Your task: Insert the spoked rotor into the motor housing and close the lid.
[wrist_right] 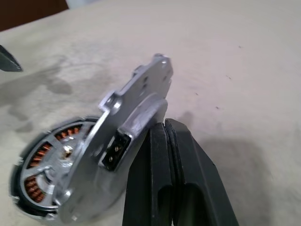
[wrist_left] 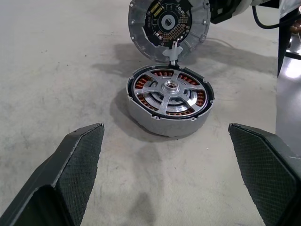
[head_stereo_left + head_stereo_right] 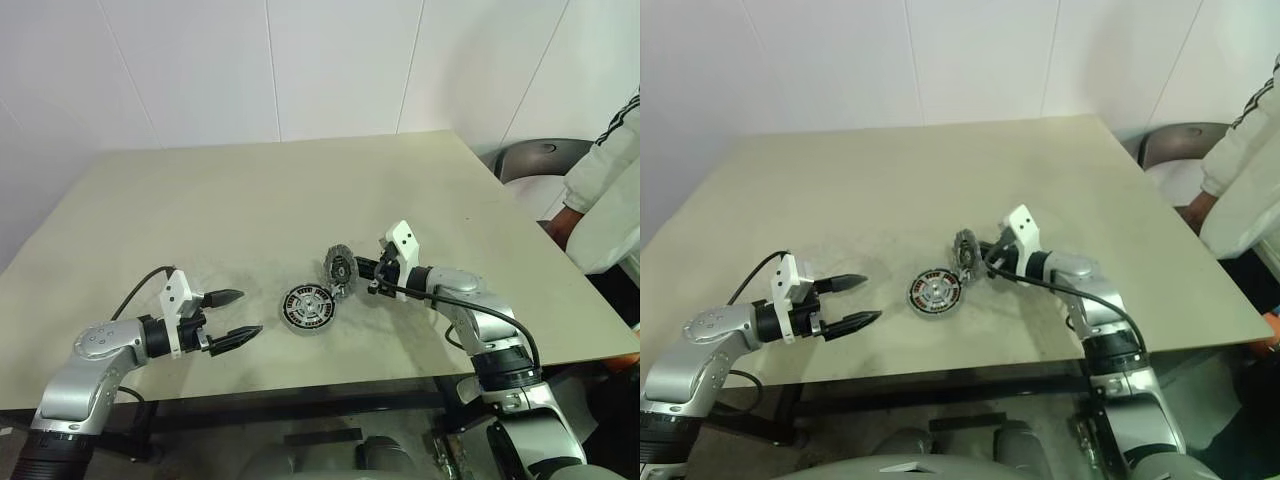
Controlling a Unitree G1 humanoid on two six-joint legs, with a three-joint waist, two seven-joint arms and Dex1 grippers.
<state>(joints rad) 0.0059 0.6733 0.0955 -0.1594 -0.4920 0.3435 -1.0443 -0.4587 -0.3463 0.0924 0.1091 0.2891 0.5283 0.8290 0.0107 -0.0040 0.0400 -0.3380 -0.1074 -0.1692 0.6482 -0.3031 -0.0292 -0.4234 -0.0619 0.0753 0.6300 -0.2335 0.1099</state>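
The rotor stage looks finished: the spoked rotor sits down inside the motor housing, silver spokes level over the copper windings, the pair resting near the middle of the table, toward its near edge. So it's the lid step now.

The right gripper has its fingers shut on nothing, their outer side against the back of the lid; the disc stands on edge, just to the right of the housing and a touch farther back. In the left wrist view the lid's circuit face looks toward the housing, and its lower edge is at the housing's far rim; whether they touch is not clear.

The left gripper waits to the left, jaws spread wide and holding nothing, aimed at the housing with bare table between.

The next move, as I read it, calls for tipping the lid flat, centring it over the rotor hub and lowering it square; a tilt could catch the rim, and the loose housing may slide, so the left gripper could steady it.

Room is generous: open table left and far. The near edge is closest, and a person sits off the right edge, well apart.
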